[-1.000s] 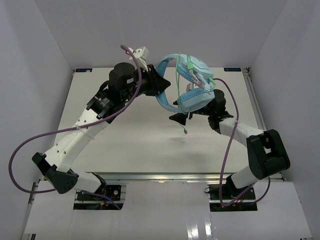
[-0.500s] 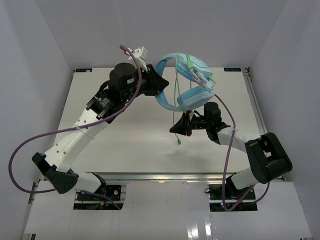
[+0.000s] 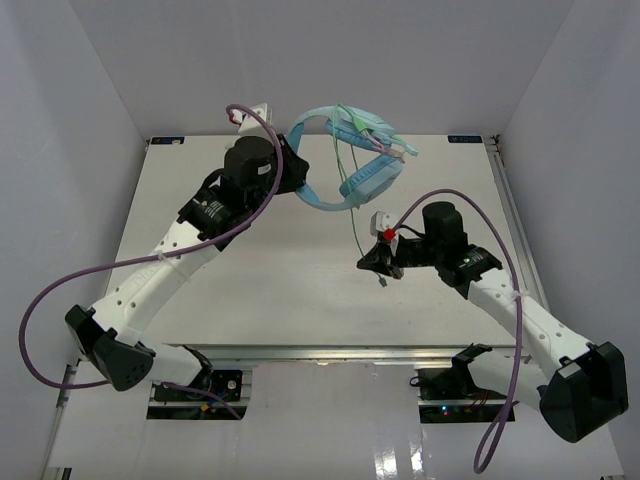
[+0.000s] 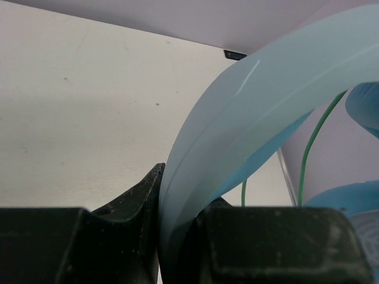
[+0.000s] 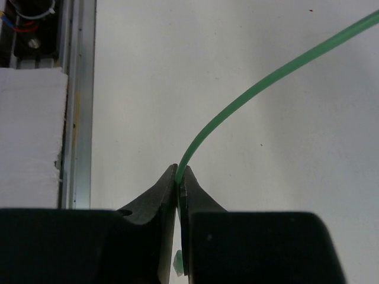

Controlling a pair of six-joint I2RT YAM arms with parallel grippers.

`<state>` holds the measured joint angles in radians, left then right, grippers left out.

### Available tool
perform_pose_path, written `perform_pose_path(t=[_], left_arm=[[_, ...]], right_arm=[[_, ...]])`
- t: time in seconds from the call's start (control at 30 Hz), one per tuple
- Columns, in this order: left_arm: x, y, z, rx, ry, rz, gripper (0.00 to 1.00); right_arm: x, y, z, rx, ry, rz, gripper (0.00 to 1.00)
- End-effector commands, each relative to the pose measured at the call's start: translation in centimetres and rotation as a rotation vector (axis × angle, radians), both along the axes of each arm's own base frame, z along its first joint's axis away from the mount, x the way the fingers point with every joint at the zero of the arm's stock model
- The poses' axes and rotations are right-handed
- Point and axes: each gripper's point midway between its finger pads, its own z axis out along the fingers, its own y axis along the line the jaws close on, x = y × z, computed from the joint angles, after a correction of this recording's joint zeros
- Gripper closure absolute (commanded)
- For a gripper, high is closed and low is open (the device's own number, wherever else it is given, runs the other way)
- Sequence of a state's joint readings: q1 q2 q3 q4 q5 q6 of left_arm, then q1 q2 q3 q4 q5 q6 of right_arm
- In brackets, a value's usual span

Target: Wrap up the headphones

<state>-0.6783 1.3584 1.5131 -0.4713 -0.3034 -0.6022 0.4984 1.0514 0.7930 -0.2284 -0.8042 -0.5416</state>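
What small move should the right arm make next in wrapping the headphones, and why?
Probably swing the right gripper up and around the headphones, laying a turn. Its jaws pinch the green cable near its free end, the cable runs down from the headphones, and the left gripper holds the headband aloft.

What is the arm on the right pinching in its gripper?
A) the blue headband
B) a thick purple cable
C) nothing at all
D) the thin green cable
D: the right wrist view shows the right gripper shut on the thin green cable, which curves up and away from it. The blue headband is clamped in the left gripper.
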Motion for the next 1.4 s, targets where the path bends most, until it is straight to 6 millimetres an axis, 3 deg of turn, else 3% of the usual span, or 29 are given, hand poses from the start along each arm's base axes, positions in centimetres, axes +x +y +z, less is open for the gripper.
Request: perform_pose_path(t=[0.0,0.17,0.27,0.4,0.53,0.67,0.8,1.0,1.1,1.27,1.37], left_arm=[[2.3,2.7,1.0,-0.035,-0.041,0.142,1.00],[4.9,3.7,-3.1,0.032,0.030,0.191,1.00],[5.8,3.0,-5.5,0.067,0.075,0.184,1.00],[6.8,1.5,-9.9,0.130,0.160,0.134,1.00],[6.4,0.1,-14.4,0.200,0.259,0.043,1.00],[5.0,-2.2,-18.8,0.242,0.370,-0.101,1.00],[3.0,-4.0,-21.2,0.269,0.429,-0.223,1.00],[-1.0,-7.0,-23.2,0.273,0.496,-0.504,1.00],[-2.6,-7.6,-23.3,0.271,0.496,-0.602,1.00],[-5.0,-7.2,-23.6,0.286,0.482,-0.716,1.00],[-5.4,-6.6,-24.4,0.317,0.501,-0.720,1.00]], right_arm=[[-0.4,-3.2,-0.2,-0.226,-0.120,0.009,0.92],[-0.4,-4.9,1.6,-0.406,-0.308,0.041,0.92],[0.9,-5.2,4.6,-0.498,-0.492,0.028,0.92],[2.8,-5.1,7.2,-0.610,-0.652,-0.007,0.92],[5.6,-5.1,10.6,-0.712,-0.866,-0.096,0.92],[6.7,-3.9,11.7,-0.765,-0.989,-0.111,0.92],[7.3,-2.2,10.6,-0.770,-1.084,-0.072,0.92],[7.6,-0.1,8.8,-0.787,-1.219,0.022,0.92],[7.5,0.6,7.9,-0.781,-1.235,0.065,0.92],[8.1,1.2,4.3,-0.803,-1.196,0.161,0.92],[8.2,1.7,4.0,-0.801,-1.206,0.188,0.91]])
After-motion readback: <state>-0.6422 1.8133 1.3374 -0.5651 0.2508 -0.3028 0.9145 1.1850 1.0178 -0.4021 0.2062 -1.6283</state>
